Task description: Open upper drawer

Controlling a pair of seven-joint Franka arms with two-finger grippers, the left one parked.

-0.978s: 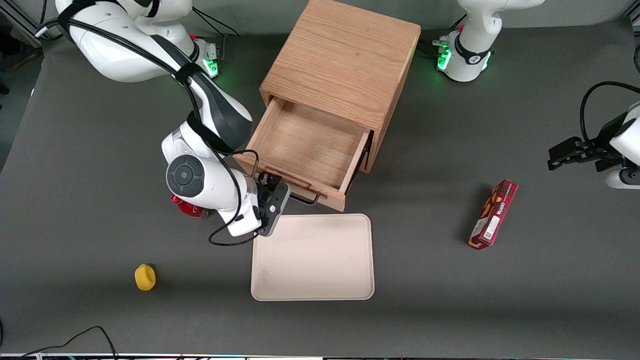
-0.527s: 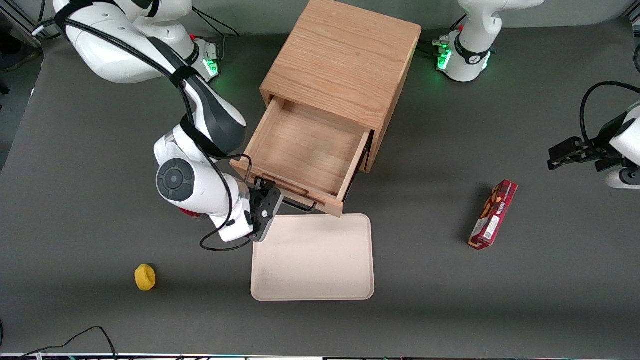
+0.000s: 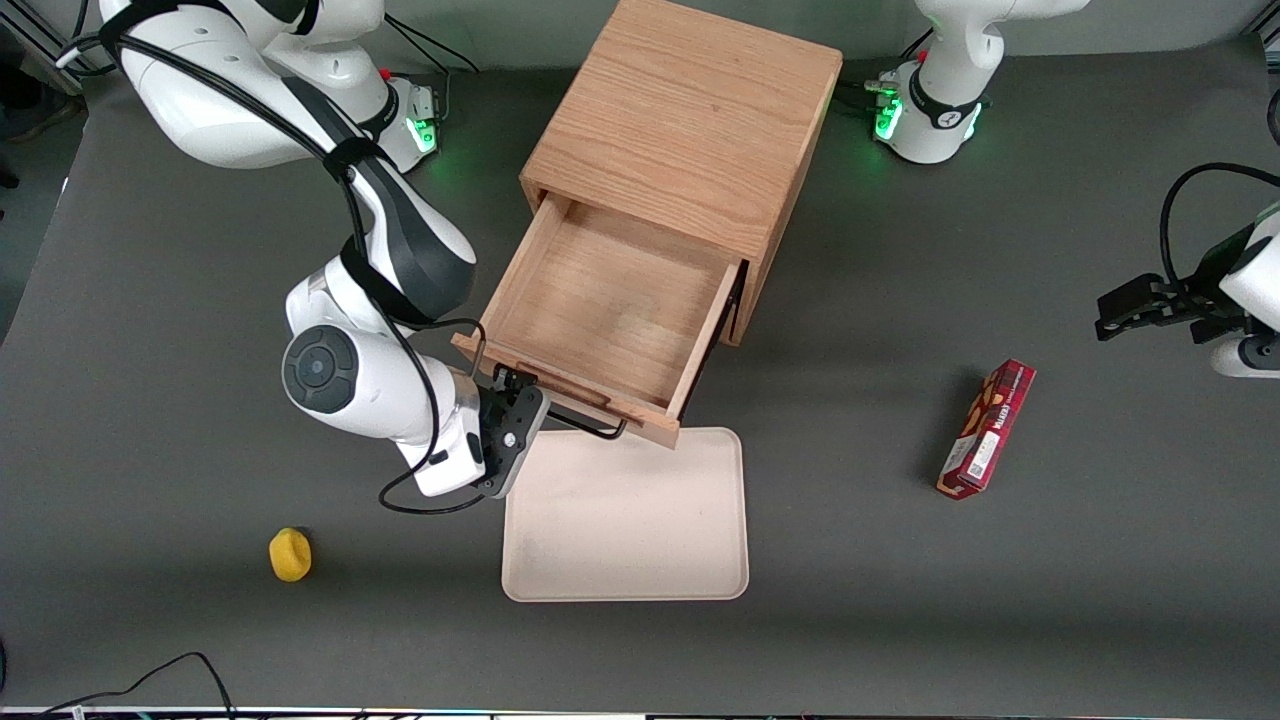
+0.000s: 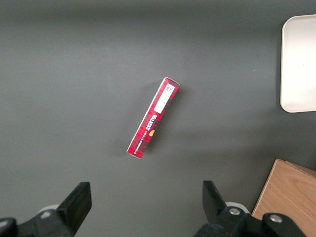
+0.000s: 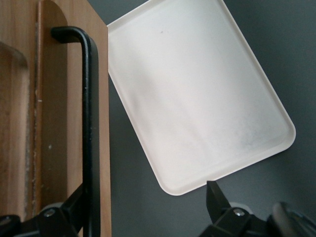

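step: pulling light oak upper drawer [image 3: 600,300], mostly out | right arm's gripper [image 3: 512,392] at long black wire handle [image 5: 90,133], probably hooked, fingers spread | next: let go

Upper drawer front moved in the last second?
Yes. The upper drawer slid farther out of the cabinet, over the tray, pulled by the gripper.

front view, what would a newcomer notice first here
The oak cabinet with its upper drawer pulled far out, empty, its front reaching over the edge of a pale tray. The gripper sits at the drawer's black handle. A red box lies toward the parked arm's end.
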